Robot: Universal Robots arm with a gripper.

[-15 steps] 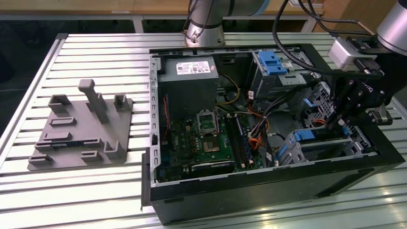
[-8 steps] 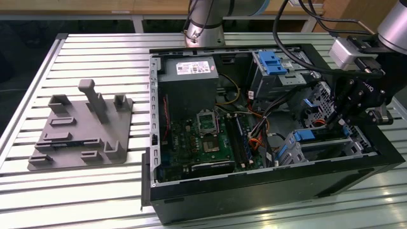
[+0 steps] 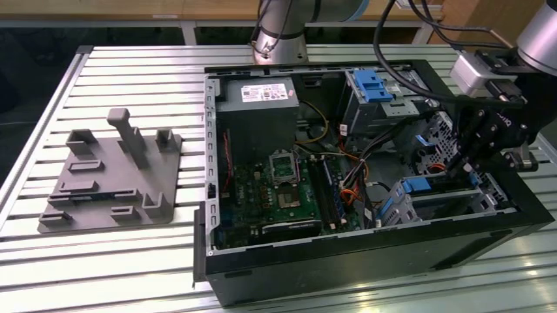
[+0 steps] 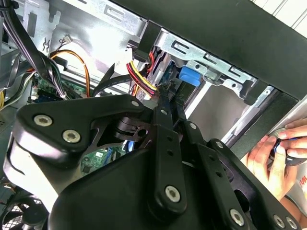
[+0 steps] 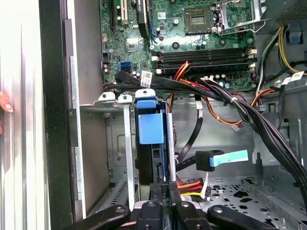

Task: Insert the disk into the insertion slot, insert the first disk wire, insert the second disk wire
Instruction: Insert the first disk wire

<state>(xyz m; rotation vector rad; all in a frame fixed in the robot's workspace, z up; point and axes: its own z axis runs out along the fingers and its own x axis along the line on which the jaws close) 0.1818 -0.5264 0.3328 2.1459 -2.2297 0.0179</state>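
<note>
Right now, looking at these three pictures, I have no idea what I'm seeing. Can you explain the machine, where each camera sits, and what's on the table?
A robot arm stands at the far edge of a slatted metal table. The exterior view looks down from a camera off the arm; both wrist views come from cameras riding on the arm. On the table are an open computer case and, on the exterior view's left, a grey fixture. The arm's gripper reaches into the case, right by the disk in its blue carrier, which sits in the insertion slot. A loose black cable plug with a light blue tab hangs nearby. A person's hand is beside the case's outer wall.
</note>
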